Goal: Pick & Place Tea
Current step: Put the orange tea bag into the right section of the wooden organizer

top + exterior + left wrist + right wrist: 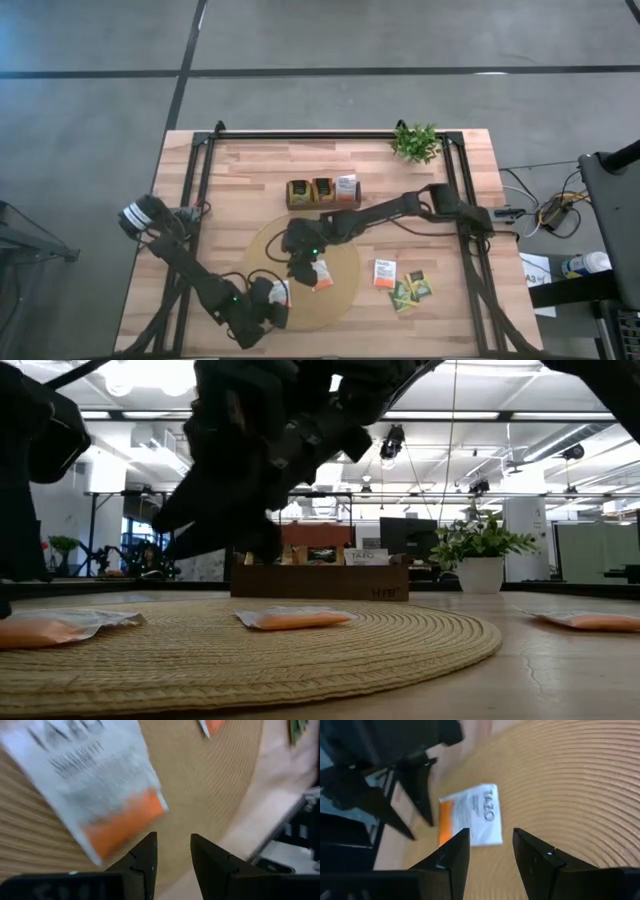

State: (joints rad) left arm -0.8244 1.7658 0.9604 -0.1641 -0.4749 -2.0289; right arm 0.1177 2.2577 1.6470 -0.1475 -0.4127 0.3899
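Both hands are hovering over the round mat (345,300) with fingers apart: the left hand (172,852) beside a white-and-orange sachet (100,785), the right hand (490,847) beside another sachet (470,815).

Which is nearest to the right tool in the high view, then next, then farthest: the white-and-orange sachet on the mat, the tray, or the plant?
Measured from the right tool, over the round mat:
1. White-and-orange sachet, on the mat right beside the tool.
2. Tray, beyond the mat toward the table's far edge.
3. Plant, at the far right corner.
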